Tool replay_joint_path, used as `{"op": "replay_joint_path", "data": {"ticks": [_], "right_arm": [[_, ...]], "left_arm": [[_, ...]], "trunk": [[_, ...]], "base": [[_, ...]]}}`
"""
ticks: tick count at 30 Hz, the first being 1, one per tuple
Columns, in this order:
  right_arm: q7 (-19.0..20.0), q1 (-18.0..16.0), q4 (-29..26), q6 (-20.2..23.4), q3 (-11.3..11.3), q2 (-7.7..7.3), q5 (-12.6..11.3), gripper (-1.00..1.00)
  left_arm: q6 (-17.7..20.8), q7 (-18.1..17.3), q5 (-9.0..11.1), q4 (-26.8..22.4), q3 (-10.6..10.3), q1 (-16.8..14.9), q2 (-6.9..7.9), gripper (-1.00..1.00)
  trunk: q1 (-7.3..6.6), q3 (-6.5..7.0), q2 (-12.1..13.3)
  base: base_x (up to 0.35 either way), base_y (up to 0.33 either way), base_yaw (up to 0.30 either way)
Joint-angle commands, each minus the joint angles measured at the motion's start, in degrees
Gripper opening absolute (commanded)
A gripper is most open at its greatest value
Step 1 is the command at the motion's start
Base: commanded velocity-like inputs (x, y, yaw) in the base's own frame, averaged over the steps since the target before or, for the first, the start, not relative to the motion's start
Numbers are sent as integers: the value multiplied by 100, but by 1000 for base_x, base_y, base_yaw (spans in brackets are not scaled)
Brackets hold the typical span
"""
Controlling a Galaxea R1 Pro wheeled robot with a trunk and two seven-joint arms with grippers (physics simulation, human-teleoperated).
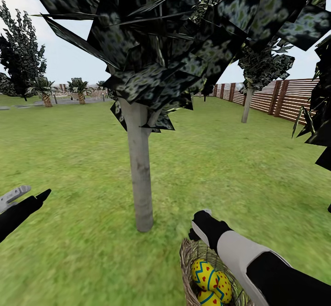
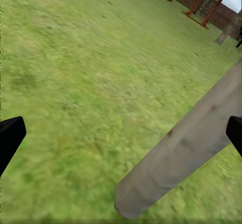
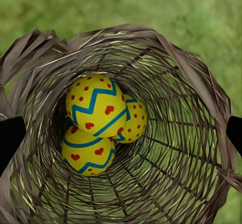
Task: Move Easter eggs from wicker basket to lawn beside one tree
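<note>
now three easter eggs [image 3: 101,123] in wicker basket [image 3: 196,88] beside tree [image 1: 140,168], both arms' fingers spread, empty

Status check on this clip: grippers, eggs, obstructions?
Both grippers open, empty; right gripper above wicker basket. Three Easter eggs inside. Tree close by, nothing blocking.
</note>
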Motion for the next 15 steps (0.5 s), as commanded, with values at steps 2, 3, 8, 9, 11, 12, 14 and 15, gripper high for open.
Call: {"op": "replay_joint_path", "data": {"ticks": [2,3,8,9,11,12,14,15], "right_arm": [[2,-3,-7,24,92,-1,-61,100],[40,-3,-10,24,138,-5,-61,100],[105,-3,-14,25,208,-24,-61,100],[110,-3,-15,25,218,-26,-61,100],[117,-2,-12,25,241,-30,-61,100],[119,-2,-11,25,254,-31,-61,100],[124,0,-9,25,299,-34,-61,100],[125,1,-9,25,314,-35,-61,100]], "left_arm": [[26,71,61,-9,4,-4,3,100],[44,96,61,-7,8,-4,5,100],[107,333,58,4,7,-4,14,100],[127,428,58,7,6,-4,16,100],[208,677,58,9,4,-4,19,100],[273,830,58,9,6,-4,16,100],[493,1254,65,9,12,-4,12,100],[555,1364,66,9,14,-4,9,100]], "trunk": [[-1,-6,-3],[-1,-6,-3],[-1,-6,-3],[-1,-6,-3],[-1,-6,-3],[-1,-6,-3],[-1,-6,-3],[-1,-6,-3]], "base": [[0,0,0],[0,0,0],[0,0,0],[0,0,0],[0,0,0],[0,0,0],[0,0,0],[0,0,0]]}}
